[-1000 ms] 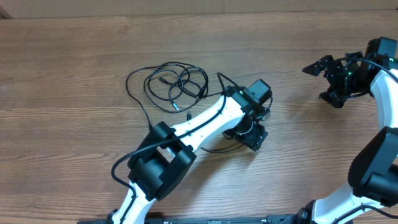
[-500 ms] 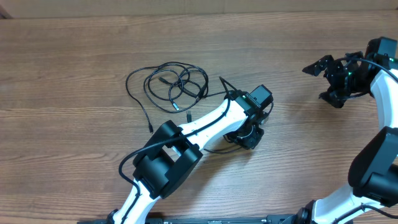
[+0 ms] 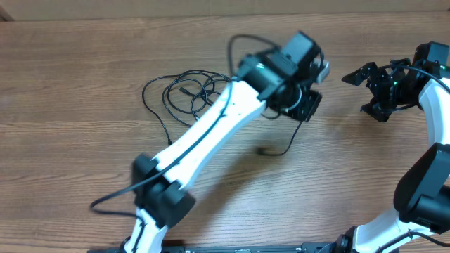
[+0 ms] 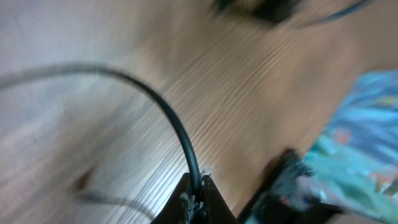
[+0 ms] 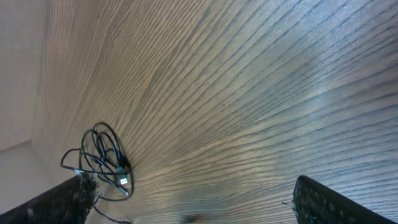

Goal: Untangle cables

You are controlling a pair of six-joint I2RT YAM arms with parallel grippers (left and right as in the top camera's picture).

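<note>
Left claw (image 3: 306, 109) beside the looped cables (image 3: 184, 95), one loose strand (image 3: 290, 139) beneath it, over wooden table (image 3: 84, 56).

Looks like robotics lab bench. Wood-grain table (image 3: 77, 63); two white-and-black arms, left arm (image 3: 204, 133), right arm (image 3: 430, 176), rising from near edge; cables (image 3: 204, 91) loose on top; plain beige strip (image 3: 140, 8) beyond far edge.

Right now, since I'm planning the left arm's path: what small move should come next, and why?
Probably draw the left tool to the right, away from the tangle. It is shut on one cable, whose loose end hangs toward the table, while the other loops lie off to its left. Pulling away should slip this strand free.
</note>
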